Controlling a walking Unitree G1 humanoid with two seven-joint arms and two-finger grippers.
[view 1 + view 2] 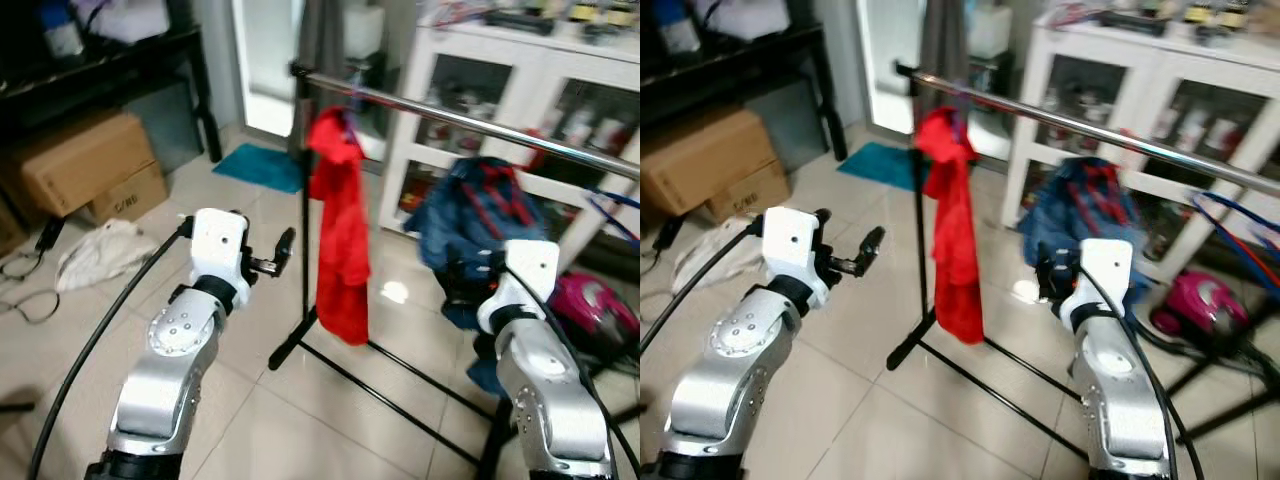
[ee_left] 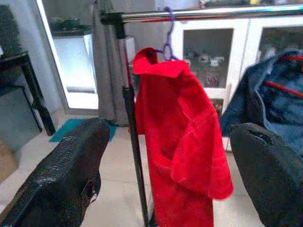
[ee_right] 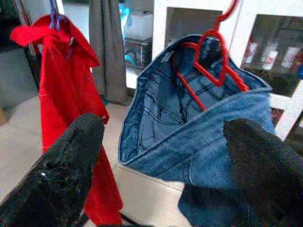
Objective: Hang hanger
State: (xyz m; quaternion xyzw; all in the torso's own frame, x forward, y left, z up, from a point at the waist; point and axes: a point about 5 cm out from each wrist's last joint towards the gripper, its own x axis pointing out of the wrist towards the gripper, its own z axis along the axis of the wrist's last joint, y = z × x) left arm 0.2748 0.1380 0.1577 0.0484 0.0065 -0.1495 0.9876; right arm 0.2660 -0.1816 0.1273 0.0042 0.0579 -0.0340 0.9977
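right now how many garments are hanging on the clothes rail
2. A red garment hangs on a purple hanger near the rail's end post. Blue jeans hang on a red hanger further along. More may lie beyond the frame.

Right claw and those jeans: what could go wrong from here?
The jeans on the red hanger hang in front of the right claw, whose fingers look spread, so a bump could drop them. The hook has to reach the rail; a miss would spill the garment. Swinging denim might brush the red shirt already hanging nearby.
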